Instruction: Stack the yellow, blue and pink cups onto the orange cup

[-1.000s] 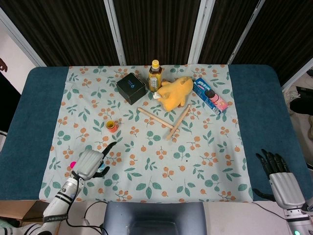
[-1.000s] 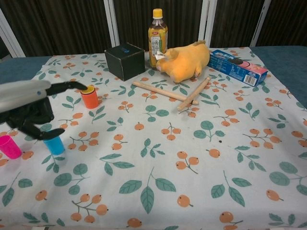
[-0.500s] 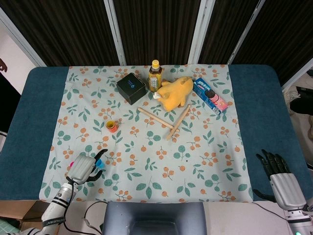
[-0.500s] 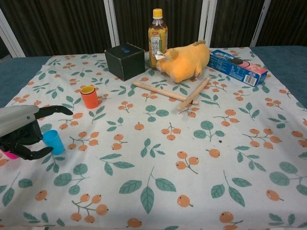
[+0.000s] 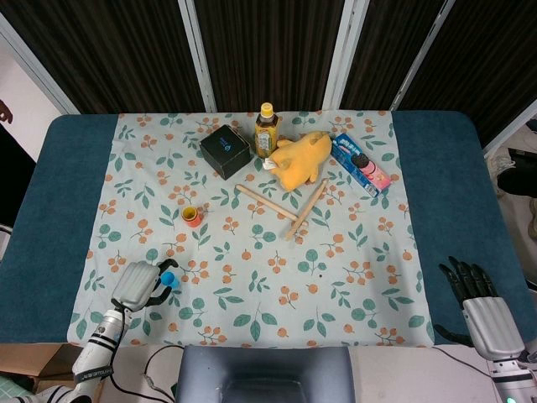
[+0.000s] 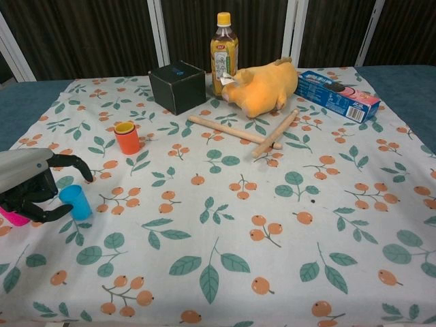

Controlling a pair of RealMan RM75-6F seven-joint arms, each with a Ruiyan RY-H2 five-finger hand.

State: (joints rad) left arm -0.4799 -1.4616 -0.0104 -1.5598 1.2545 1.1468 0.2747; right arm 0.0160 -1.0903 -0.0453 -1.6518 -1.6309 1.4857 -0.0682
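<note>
Down near the front-left corner of the tabletop [image 5: 50, 210], the left robot hand [image 6: 27, 187] is seen with its fingers curled loosely around the blue cup [image 6: 75, 201]; whether the cup is actually gripped or only enclosed cannot be told, since it stands upright on the floral cloth [image 6: 225, 204] with a dark fingertip arched above it and another below. The pink cup [image 6: 12, 216] is partly hidden beneath the same hand, only its lower edge showing at the left edge of the chest view. The orange cup [image 6: 127, 137] is placed further back on the cloth, well apart from the hand, and a yellow cup is seen nested inside it, its rim showing at the top. The right robot hand [image 5: 478, 298] is held off the cloth near the front-right corner, its dark fingers extended and spread, with nothing held. Toward the back edge a black box [image 6: 177, 86], a tea bottle [image 6: 224, 53], a yellow plush toy [image 6: 262, 85] and a blue biscuit box [image 6: 337, 95] are lined up, with two crossed wooden sticks [image 6: 252, 133] just in front of them.
</note>
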